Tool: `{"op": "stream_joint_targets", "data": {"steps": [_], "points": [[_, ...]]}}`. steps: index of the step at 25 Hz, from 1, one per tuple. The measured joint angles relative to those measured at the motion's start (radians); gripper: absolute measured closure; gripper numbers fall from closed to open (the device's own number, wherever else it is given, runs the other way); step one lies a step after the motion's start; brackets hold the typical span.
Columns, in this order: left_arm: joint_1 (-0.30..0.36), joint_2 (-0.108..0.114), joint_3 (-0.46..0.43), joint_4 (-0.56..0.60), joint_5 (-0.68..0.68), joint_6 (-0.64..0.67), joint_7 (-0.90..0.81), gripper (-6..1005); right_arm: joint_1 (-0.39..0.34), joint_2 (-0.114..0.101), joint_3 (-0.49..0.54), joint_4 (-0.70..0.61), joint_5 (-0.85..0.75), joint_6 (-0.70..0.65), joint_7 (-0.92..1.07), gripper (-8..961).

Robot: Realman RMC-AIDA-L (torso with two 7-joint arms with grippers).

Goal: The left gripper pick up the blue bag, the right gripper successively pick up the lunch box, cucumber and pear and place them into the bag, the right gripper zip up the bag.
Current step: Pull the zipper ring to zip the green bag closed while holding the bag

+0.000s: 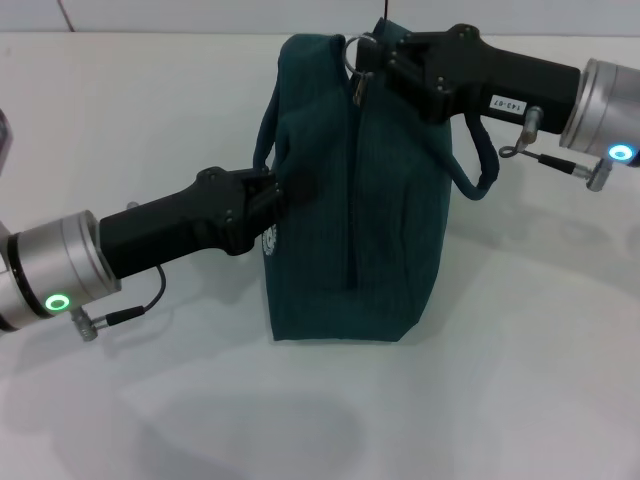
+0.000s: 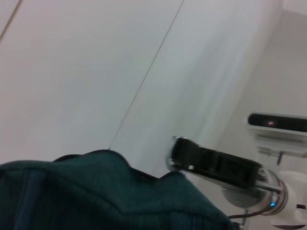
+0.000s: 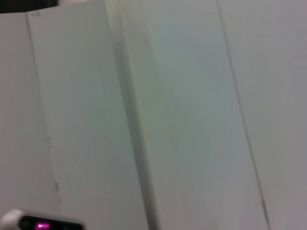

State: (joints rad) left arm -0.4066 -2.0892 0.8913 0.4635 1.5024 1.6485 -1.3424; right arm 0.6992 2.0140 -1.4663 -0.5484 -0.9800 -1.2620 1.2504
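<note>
The blue bag (image 1: 350, 200) stands upright on the white table (image 1: 520, 350). Its zipper line (image 1: 355, 180) runs down the front face and looks closed. My left gripper (image 1: 275, 190) is shut on the bag's left side. My right gripper (image 1: 365, 58) is at the bag's far top end, shut on the zipper pull with its metal ring (image 1: 356, 45). The left wrist view shows the bag's fabric (image 2: 96, 196) and the right gripper (image 2: 176, 152) behind it. The lunch box, cucumber and pear are out of view. The right wrist view shows pale surfaces and part of a dark camera.
A bag handle loop (image 1: 480, 170) hangs off the right side under my right arm. Another handle (image 1: 266, 125) curves at the bag's left. Cables (image 1: 130, 310) dangle from my left wrist.
</note>
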Motion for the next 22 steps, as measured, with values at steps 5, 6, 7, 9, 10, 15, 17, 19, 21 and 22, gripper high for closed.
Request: {"op": "stream_joint_targets", "data": {"steps": [5,6,7,9,10,15,17,19,21,22], "points": [[0.009,0.000,0.000,-0.014,-0.002,0.009,0.018,945,0.000,-0.002,0.023,0.004,-0.001,0.023,0.015,933],[0.009,0.000,0.000,-0.020,-0.002,0.012,0.023,945,0.000,-0.002,0.023,0.004,-0.001,0.023,0.015,933],[0.009,0.000,0.000,-0.026,-0.002,0.014,0.028,945,0.000,-0.002,0.025,0.004,-0.001,0.024,0.016,933],[0.010,0.000,0.000,-0.029,-0.001,0.015,0.033,944,0.003,-0.003,0.029,0.005,-0.002,0.024,0.017,933],[0.010,0.000,0.000,-0.030,0.001,0.016,0.034,944,0.004,-0.003,0.031,0.005,-0.004,0.025,0.017,933],[0.011,0.000,0.001,-0.040,0.004,0.048,0.056,944,0.010,-0.004,0.036,0.005,-0.005,0.055,0.017,933],[0.013,0.000,0.001,-0.042,0.003,0.071,0.076,944,0.015,-0.005,0.036,0.005,-0.005,0.072,0.015,932],[0.016,0.000,0.001,-0.042,0.003,0.090,0.098,944,0.017,-0.006,0.036,0.005,-0.006,0.094,0.012,932],[0.021,0.000,0.001,-0.042,0.003,0.105,0.110,944,0.020,-0.004,0.036,0.005,-0.006,0.121,0.006,932],[0.025,0.000,0.001,-0.042,0.002,0.110,0.113,944,0.022,-0.003,0.036,0.005,-0.006,0.135,0.001,932]]}}
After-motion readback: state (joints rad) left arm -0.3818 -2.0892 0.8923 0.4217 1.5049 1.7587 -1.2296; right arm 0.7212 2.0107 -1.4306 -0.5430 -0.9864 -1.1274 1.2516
